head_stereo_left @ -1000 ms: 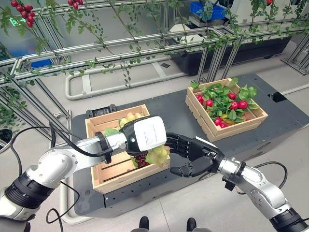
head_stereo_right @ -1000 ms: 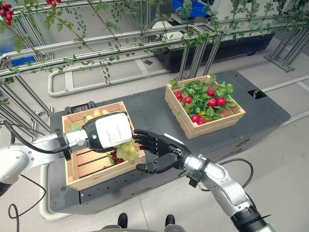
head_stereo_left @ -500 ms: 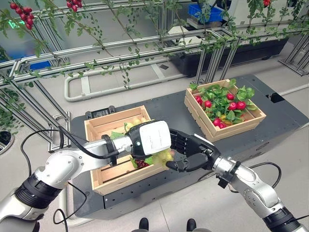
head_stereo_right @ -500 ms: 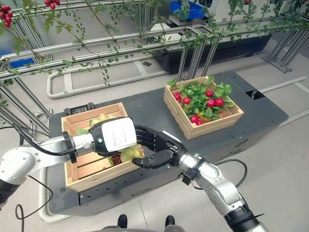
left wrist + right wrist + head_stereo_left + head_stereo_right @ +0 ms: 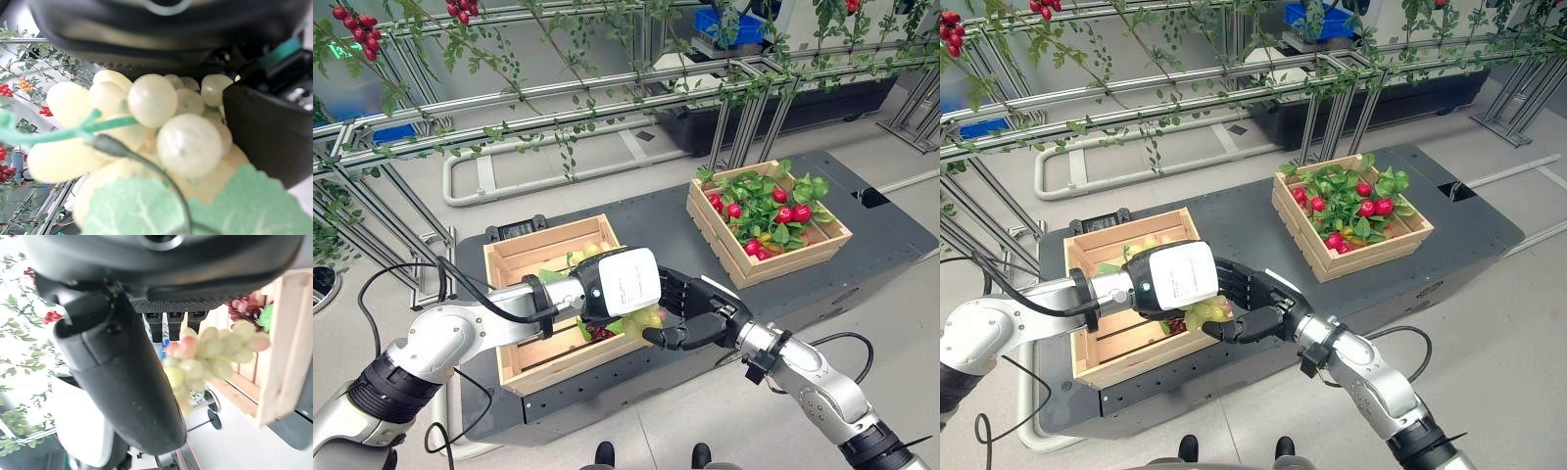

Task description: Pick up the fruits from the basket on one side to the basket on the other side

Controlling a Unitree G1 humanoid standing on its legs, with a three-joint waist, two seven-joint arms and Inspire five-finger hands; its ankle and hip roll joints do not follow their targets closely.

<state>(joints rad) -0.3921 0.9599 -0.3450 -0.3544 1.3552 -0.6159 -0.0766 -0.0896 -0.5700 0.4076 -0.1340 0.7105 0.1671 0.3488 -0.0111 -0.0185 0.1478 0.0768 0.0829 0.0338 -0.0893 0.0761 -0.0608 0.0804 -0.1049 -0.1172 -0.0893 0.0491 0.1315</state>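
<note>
A bunch of green grapes point(image 5: 644, 318) hangs over the right-hand rim of the left wooden crate point(image 5: 509, 264). My left hand point(image 5: 619, 282) is shut on it from above, and its white cover hides the top of the bunch. My right hand point(image 5: 700, 308) reaches in from the right, open. Its fingers stretch along the far side of the grapes point(image 5: 205, 357) and its thumb lies on their near side. The left wrist view has the grapes point(image 5: 156, 112) and a green leaf pressed close. The right crate point(image 5: 803, 257) holds red fruits point(image 5: 787, 213) among leaves.
Dark red grapes point(image 5: 599, 331) and some yellowish fruit lie in the left crate. Both crates stand on a dark platform point(image 5: 656, 220). Metal rails with vines point(image 5: 558, 108) run behind it. A person's shoes point(image 5: 604, 452) are at the near edge.
My right hand has moved a little left at the grapes, thumb on their near side. My left hand has shifted a little right with the bunch.
</note>
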